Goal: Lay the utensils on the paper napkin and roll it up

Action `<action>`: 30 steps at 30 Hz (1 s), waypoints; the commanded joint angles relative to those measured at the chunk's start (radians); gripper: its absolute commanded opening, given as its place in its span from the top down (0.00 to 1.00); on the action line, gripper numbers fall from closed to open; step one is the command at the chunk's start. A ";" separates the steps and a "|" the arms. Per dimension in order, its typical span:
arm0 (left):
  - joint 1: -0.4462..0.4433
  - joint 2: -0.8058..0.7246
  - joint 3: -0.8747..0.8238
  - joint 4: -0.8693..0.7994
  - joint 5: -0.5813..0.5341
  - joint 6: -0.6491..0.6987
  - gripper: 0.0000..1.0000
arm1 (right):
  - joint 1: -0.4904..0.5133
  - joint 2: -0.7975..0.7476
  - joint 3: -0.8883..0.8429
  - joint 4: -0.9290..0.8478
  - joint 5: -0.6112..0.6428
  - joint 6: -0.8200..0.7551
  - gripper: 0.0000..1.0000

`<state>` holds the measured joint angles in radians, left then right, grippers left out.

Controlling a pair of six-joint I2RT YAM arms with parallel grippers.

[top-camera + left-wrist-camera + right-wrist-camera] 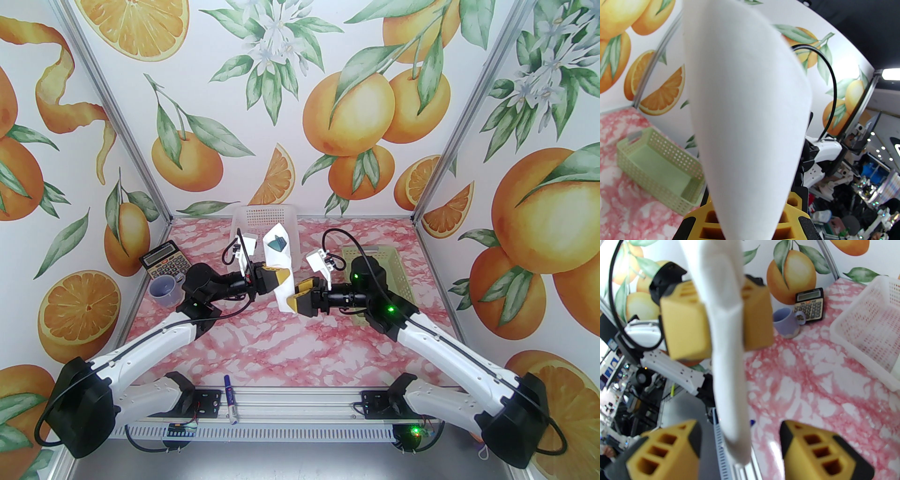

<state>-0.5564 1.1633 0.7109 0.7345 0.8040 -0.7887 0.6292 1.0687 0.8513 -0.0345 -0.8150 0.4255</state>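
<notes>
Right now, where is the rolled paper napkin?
The paper napkin is held up at the centre of the top view, clamped by the left gripper, its lower end inside the open right gripper, near the white basket.

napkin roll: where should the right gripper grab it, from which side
Take the free lower end of the napkin roll, below where the left gripper clamps it, coming from the right: it stands roughly upright, and the open right gripper flanks that end.
</notes>
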 commanded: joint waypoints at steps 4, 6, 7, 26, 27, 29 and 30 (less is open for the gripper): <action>0.032 -0.024 0.084 -0.091 0.024 0.058 1.00 | -0.057 -0.095 -0.025 -0.069 0.048 -0.023 0.31; 0.039 -0.021 0.107 -0.121 0.030 0.070 1.00 | -0.071 -0.119 -0.027 -0.112 0.081 -0.039 0.31; 0.040 -0.018 0.117 -0.132 0.036 0.074 1.00 | -0.076 -0.130 -0.028 -0.131 0.096 -0.049 0.30; 0.112 -0.025 0.239 -0.389 0.090 0.222 1.00 | -0.128 -0.336 -0.129 -0.415 0.463 -0.115 0.15; 0.115 -0.024 0.240 -0.391 0.090 0.224 1.00 | -0.126 -0.337 -0.132 -0.414 0.467 -0.112 0.15; 0.127 -0.016 0.246 -0.399 0.090 0.228 1.00 | -0.126 -0.339 -0.144 -0.409 0.485 -0.100 0.13; 0.135 -0.006 0.249 -0.396 0.097 0.227 1.00 | -0.127 -0.339 -0.150 -0.405 0.491 -0.095 0.10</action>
<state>-0.4519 1.1580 0.9062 0.3733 0.8761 -0.5999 0.5049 0.7422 0.7311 -0.4286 -0.3992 0.3122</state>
